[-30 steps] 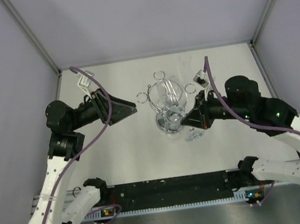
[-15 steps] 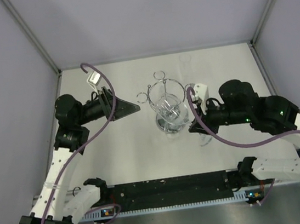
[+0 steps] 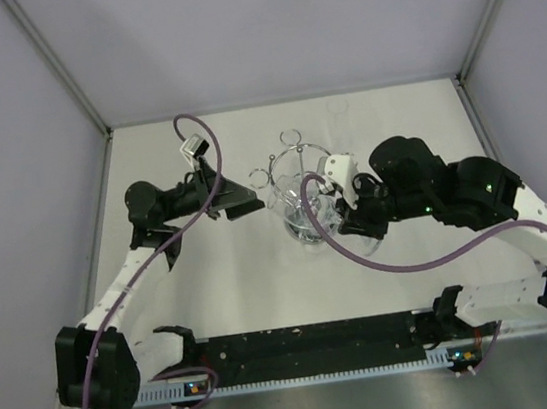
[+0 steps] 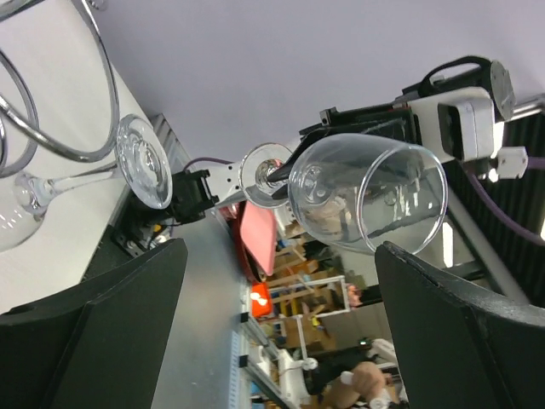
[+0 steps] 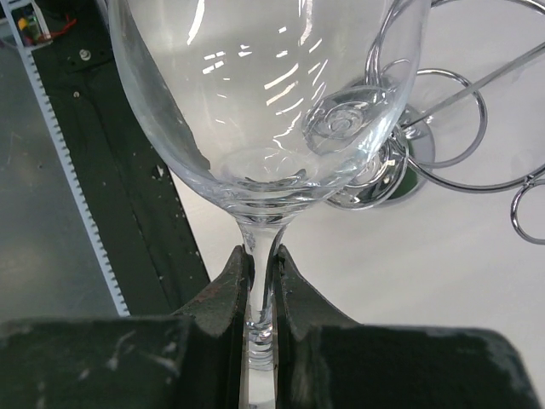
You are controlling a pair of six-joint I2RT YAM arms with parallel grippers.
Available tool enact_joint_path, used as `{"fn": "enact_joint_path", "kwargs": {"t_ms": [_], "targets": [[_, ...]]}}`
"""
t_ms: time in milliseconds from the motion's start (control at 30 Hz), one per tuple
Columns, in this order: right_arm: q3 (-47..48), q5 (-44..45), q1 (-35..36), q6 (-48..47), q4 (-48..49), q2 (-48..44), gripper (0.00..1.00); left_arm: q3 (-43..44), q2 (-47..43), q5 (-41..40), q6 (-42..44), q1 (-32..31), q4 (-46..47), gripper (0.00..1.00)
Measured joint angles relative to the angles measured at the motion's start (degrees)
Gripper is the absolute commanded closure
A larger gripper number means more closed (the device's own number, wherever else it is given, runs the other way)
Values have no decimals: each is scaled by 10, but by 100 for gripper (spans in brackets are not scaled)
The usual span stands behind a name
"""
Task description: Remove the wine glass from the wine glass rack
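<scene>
My right gripper (image 5: pixel 260 285) is shut on the stem of a clear wine glass (image 5: pixel 264 102) and holds it in the air, just right of the chrome wine glass rack (image 3: pixel 308 222). The rack's mirrored base (image 5: pixel 383 175) and rings (image 5: pixel 447 119) show behind the bowl. In the left wrist view the held glass (image 4: pixel 366 196) hangs free of the rack's hoop (image 4: pixel 85 149). A second glass (image 4: pixel 136 162) stays by the hoop. My left gripper (image 3: pixel 256 205) is open and empty, just left of the rack, pointing at it.
The black strip (image 3: pixel 312 341) with both arm bases runs along the table's near edge. Grey walls close in the left, right and far sides. A purple cable (image 3: pixel 382 261) loops under the right arm.
My right wrist has turned and kept the glass close to the rack. My left arm has moved lower beside the rack, gripper still open.
</scene>
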Motion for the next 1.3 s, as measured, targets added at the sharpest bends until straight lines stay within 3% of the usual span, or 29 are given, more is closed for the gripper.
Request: {"fn": "enact_joint_path", "kwargs": {"t_ms": [67,167,333,500,700,900,1300], "targets": [[0,7,7,-8,-11,2,100,-18,19,7,-33,2,33,2],[0,12,16,-18,-22,2,100,-15,7,15,-8,3,11,2],[10,34,29,-29,-37,18,100,59,-53,1,131,3,-188,2],[37,53,44,-38,-37,63,100,106,-88,-14,226,2,-304,4],[55,75,58,-47,-38,96,100,104,-84,-24,284,3,-399,9],[64,106,71,-48,-60,113,100,104,-84,-24,314,3,-446,29],[69,135,85,-47,-75,117,100,104,-84,-20,339,4,-475,31]]}}
